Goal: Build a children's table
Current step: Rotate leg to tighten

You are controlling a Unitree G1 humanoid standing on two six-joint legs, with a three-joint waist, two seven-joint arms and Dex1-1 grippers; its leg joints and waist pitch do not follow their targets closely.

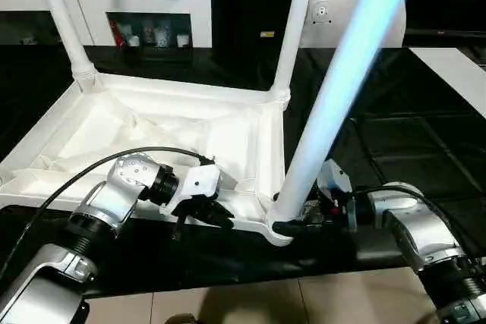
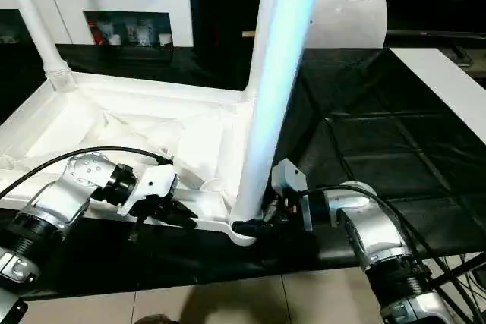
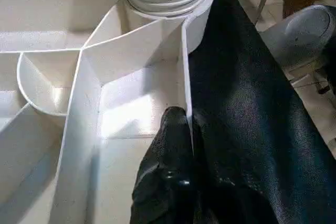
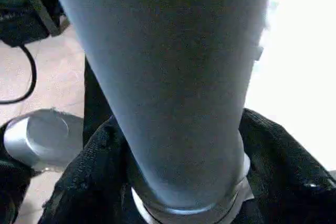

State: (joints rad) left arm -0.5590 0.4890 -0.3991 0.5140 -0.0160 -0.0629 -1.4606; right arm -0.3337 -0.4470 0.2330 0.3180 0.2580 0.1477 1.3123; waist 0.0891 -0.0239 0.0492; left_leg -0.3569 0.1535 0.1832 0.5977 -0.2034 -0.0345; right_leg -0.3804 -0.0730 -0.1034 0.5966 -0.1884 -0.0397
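step: seating the third leg point(image 1: 334, 89) in the near-right corner socket point(image 1: 279, 225) of the tabletop point(image 1: 152, 130); judging by the ridged collar at its base, it screws in.
tabletop: upside down on the black desk point(image 1: 395, 149), ribbed underside up, near edge along the desk's front edge.
legs: two already stand upright in the far corners, far-left leg point(image 1: 64, 20) and far-right leg point(image 1: 295, 24). The near-left corner is hidden by my left arm, so I can't tell about a fourth.
left hand point(image 3: 181, 129): clenched on the tabletop's near rim wall, one finger on each side, just beside the socket. It pins the top in place.
right hand point(image 1: 292, 225): fingers wrapped around the base of the third leg right at the socket, grasping it.
leg state: leans toward me and to the right, not plumb like the far two. Probably not fully home.
next: twist the leg at the base while the left hand keeps the top from turning; regrip as the wrist runs out of travel.
risk: cross-threading if the tilt isn't corrected first.
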